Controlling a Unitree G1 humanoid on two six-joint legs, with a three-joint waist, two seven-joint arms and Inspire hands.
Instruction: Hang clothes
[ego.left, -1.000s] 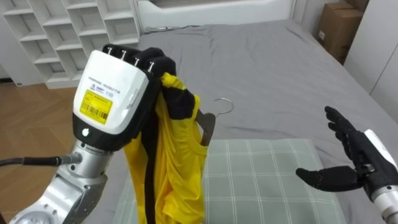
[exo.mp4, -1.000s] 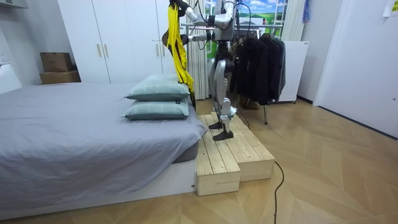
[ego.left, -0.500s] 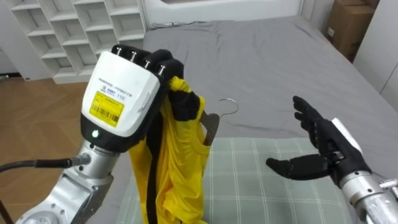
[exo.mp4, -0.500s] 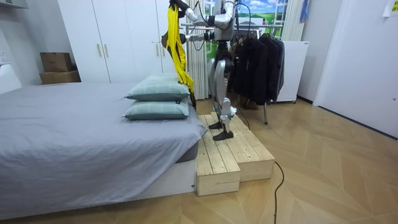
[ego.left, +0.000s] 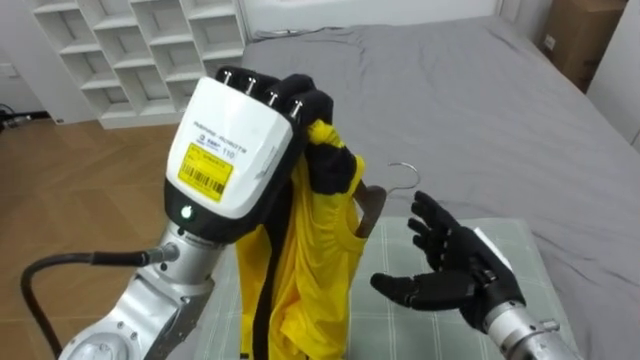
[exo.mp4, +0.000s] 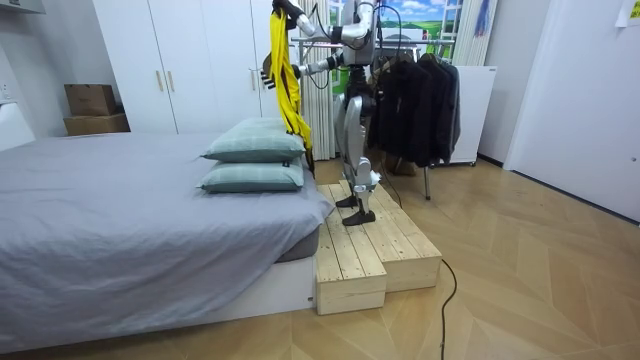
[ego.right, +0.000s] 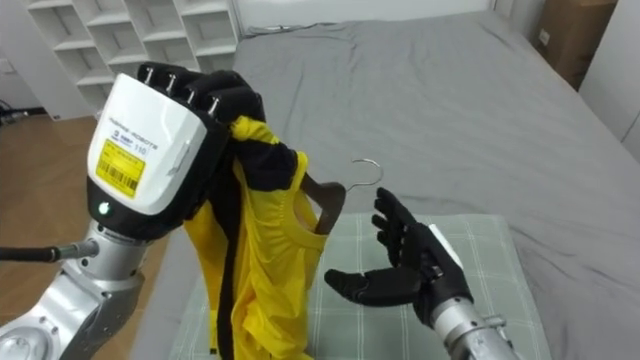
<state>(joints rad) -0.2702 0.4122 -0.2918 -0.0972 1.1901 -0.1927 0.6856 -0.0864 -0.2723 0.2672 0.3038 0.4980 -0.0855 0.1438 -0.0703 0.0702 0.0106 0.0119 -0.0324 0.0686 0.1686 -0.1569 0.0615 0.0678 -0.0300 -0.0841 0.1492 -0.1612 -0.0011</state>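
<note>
Now, beside the bed, I hold the yellow shirt high on its hanger, left hand clenched round its top; my right hand, fingers spread, hovers just beside the hook. Next, I judge: take the hook, turn toward the dark coats.

One yellow garment hangs on one hanger; two hands show, the left hand and the right hand; there is one bed, and on it two pillows, an upper pillow stacked on a lower pillow; two cardboard boxes sit one on the other beyond the bed; one white shelf unit has many open compartments; one clothes rack carries dark garments hung too close together to count; one wooden platform has two steps.
</note>
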